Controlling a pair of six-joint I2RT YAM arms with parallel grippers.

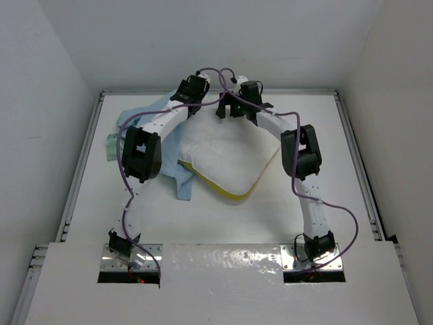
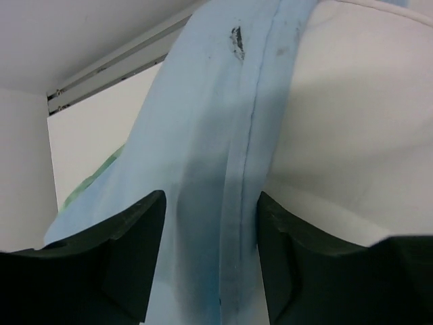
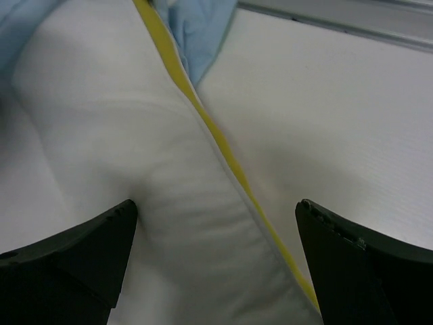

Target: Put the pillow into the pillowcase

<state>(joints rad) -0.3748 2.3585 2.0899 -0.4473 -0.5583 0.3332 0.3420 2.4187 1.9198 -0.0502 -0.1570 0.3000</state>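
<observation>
The white pillow [image 1: 230, 159] with its yellow band lies mid-table. The light blue pillowcase [image 1: 172, 145] is crumpled along its left and far side, and a mint green bit [image 1: 111, 145] shows at the left. My left gripper [image 1: 189, 91] is at the pillow's far left corner. In the left wrist view [image 2: 211, 230] its jaws stand partly apart, either side of the pillowcase hem [image 2: 237, 169], with the pillow [image 2: 352, 135] to the right. My right gripper [image 1: 237, 103] is open over the pillow's far edge. In the right wrist view [image 3: 213, 223] it straddles the pillow [image 3: 135, 156] and the yellow band [image 3: 223, 156].
Raised metal rails [image 1: 84, 162] line the table's left and right [image 1: 355, 162] sides, and white walls enclose it. A rail also runs along the far edge [image 3: 352, 20]. Purple cables [image 1: 216, 74] loop over both arms.
</observation>
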